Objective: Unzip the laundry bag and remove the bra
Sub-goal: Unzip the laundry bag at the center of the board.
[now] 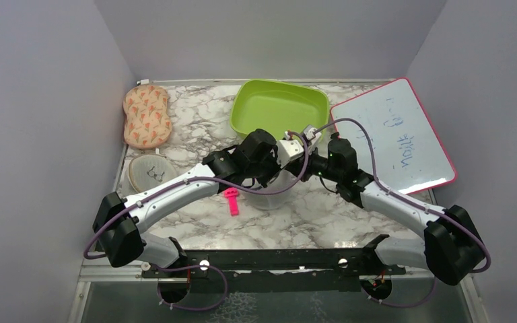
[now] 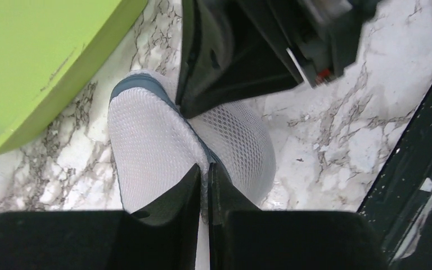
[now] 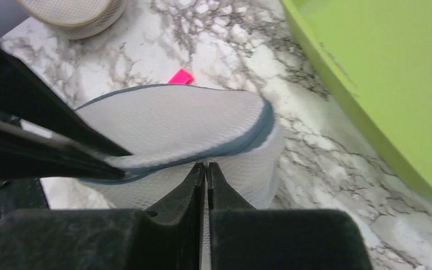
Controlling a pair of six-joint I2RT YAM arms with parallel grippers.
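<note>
**Both grippers clamped on the laundry bag at mid-table**

The laundry bag (image 3: pixel 180 121) sits at the middle of the marble table (image 1: pixel 309 215). From above it is almost wholly covered by the two wrists, with only a pale sliver showing beneath them.

The left gripper (image 2: pixel 204 174) has its fingers pressed nearly together on the bag's white mesh, right at the dark zip rim (image 3: pixel 259 132). The right gripper (image 3: pixel 206 171) is likewise clenched, its tips meeting just under that rim on the bag's lower wall. Whether it pinches a zip pull or only mesh is hidden between the fingers.

The domed upper half sits tilted over the lower half. How far the zip is open cannot be told, since the left gripper's fingers cover one side of the rim. What the bag holds cannot be made out through the mesh.

Taking the bag as the dial's centre in the top view:
- A green tub (image 1: pixel 279 108) lies at 12 o'clock.
- A whiteboard (image 1: pixel 390 138) with smeared, unreadable writing lies at 2 o'clock.
- A patterned pad (image 1: pixel 147 116) lies at 10 o'clock.
- A beige round case (image 1: pixel 151 173) lies at 9 o'clock.
- A pink clip (image 1: pixel 231 202) lies just beside the bag at 8 o'clock.
</note>
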